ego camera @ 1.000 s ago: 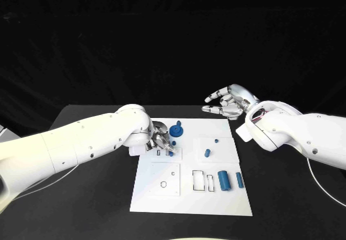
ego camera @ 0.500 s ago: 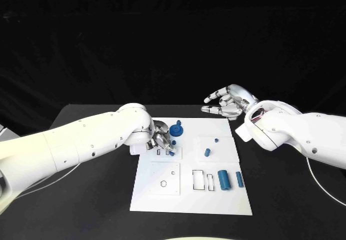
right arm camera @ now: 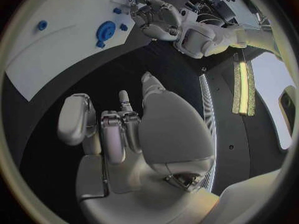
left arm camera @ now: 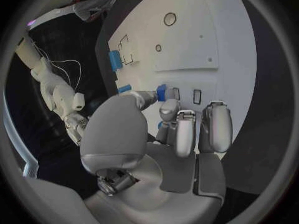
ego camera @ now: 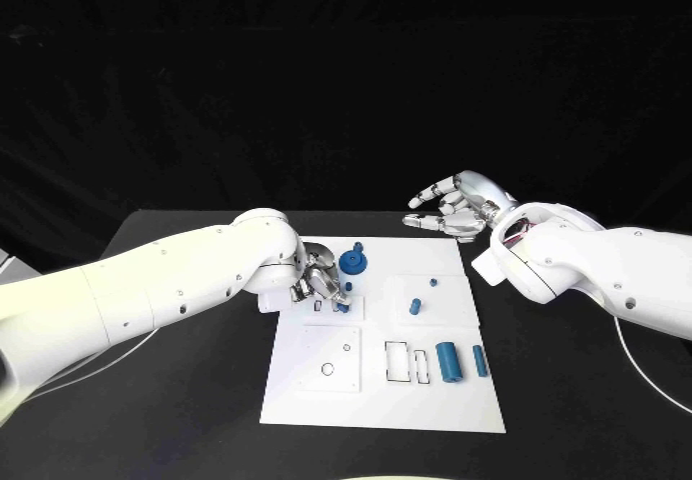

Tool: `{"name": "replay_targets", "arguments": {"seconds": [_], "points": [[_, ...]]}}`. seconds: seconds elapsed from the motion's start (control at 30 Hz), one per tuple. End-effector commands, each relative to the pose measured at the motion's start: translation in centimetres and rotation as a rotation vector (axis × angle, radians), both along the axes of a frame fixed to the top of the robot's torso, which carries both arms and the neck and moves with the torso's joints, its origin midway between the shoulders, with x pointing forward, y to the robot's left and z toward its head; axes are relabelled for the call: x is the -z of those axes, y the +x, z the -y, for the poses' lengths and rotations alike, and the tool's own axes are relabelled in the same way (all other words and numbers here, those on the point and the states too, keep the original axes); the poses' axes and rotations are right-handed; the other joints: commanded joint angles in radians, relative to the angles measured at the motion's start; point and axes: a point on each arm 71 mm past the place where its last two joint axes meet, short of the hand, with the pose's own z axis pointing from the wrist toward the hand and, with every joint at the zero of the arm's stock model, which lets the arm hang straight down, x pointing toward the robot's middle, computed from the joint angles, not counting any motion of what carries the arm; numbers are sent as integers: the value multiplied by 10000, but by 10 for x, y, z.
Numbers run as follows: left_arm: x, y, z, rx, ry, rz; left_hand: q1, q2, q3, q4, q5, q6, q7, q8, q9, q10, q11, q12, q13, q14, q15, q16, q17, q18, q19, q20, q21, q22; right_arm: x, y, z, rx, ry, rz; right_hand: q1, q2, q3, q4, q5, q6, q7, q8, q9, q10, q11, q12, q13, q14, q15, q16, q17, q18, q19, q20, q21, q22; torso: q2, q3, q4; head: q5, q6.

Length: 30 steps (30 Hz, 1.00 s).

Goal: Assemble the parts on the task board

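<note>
The white task board (ego camera: 378,400) lies in the middle of the black table. My left hand (ego camera: 320,280) hovers low over its far left part and pinches a small blue part (left arm camera: 161,92) between thumb and a finger, right beside two small rectangular slots (left arm camera: 197,96). In the head view that part (ego camera: 343,294) peeks out below the fingers. A round blue gear-like part (ego camera: 353,264) sits just beyond the hand. My right hand (ego camera: 459,205) is raised behind the board's far right corner, fingers apart and holding nothing.
Two short blue pegs (ego camera: 414,305) stand on the board's right half. Two blue cylinders (ego camera: 447,361) lie near its right edge beside outlined rectangular recesses (ego camera: 395,360). The right wrist view shows the left hand (right arm camera: 156,17) and the gear-like part (right arm camera: 106,31).
My left hand has edged slightly toward the far side with the small blue part still pinched. The right hand has hardly moved.
</note>
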Motion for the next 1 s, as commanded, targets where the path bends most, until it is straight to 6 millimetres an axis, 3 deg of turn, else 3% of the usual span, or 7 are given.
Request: {"name": "replay_targets", "arguments": {"seconds": [0.03, 0.07, 0.13, 0.17, 0.47, 0.67, 1.0], "points": [[-4, 0, 1, -753, -1052, 33, -300, -124, 2125, -2139, 384, 196, -55, 55, 124, 152, -20, 96, 117, 1013, -115, 66, 2552, -101, 156, 8, 75, 131, 0, 0, 0, -129, -71, -26, 15, 66, 54, 15, 62, 18, -35, 58, 11, 684, 43, -23, 2267, 978, 65, -55, 2368, 104, -63, -24, -30, -5, -1, -1, 4, 8, 35], [-5, 0, 0, -893, -1190, 62, -393, -187, 2202, -2250, 696, 269, -71, 77, 171, 235, -42, 135, 190, 1026, -138, 81, 2586, -109, 188, -12, 92, 174, 0, 0, 0, -123, -72, -27, 15, 66, 54, 15, 62, 18, -35, 58, 11, 684, 43, -23, 2267, 978, 65, -55, 2368, 104, -63, -24, -30, -5, 2, 1, 9, 0, 37], [-6, -1, -2, -1139, -1432, 110, -470, -217, 2260, -2337, 852, 319, -89, 81, 206, 284, -60, 146, 224, 1036, -156, 93, 2612, -117, 216, -28, 107, 211, 0, 0, 1, -109, -75, -30, 11, 68, 54, 17, 74, 19, -35, 59, 12, 692, 42, -13, 2276, 979, 65, -55, 2369, 103, -61, -25, -25, -1, 6, 6, 11, -1, 30], [-7, -1, -3, -1266, -1558, 147, -547, -278, 2307, -2426, 1100, 403, -113, 93, 236, 392, -87, 211, 340, 1044, -180, 103, 2635, -126, 254, -51, 127, 263, 0, 0, 1, -100, -76, -31, 11, 68, 54, 17, 74, 19, -35, 59, 12, 692, 42, -13, 2276, 979, 65, -55, 2369, 103, -61, -25, -25, -1, 12, 6, 9, 0, 20], [-12, -6, -13, -1814, -2109, 913, -815, -438, 2441, -2705, 1870, 675, -208, 59, 317, 693, -184, 350, 640, 1044, -274, 103, 2635, -158, 370, -144, 185, 418, 1, -1, 4, -36, -90, -39, 6, 71, 53, 20, 84, 20, -36, 61, 12, 694, 42, -11, 2277, 977, 64, -56, 2364, 103, -60, -25, -26, -1, 18, 3, 16, 3, -28], [-10, -14, -20, -1623, -1854, 1724, -853, -483, 2454, -2764, 2005, 737, -229, 45, 327, 767, -205, 393, 728, 1044, -295, 103, 2635, -166, 400, -164, 201, 460, 1, -1, 6, 4, -103, -54, 6, 71, 53, 20, 84, 20, -36, 61, 12, 694, 42, -11, 2277, 977, 64, -56, 2364, 103, -60, -25, -26, -1, 6, 14, 33, 7, -81], [0, -23, -24, -1178, -1283, 2698, -856, -517, 2474, -2816, 2075, 794, -247, 36, 329, 798, -223, 393, 739, 1044, -310, 103, 2635, -179, 440, -178, 223, 519, 2, -1, 8, 48, -113, -61, -4, 76, 52, 25, 95, 22, -36, 64, 12, 701, 41, -4, 2284, 977, 64, -57, 2363, 102, -59, -26, -26, 1, -15, -6, 66, 10, -171]]}}
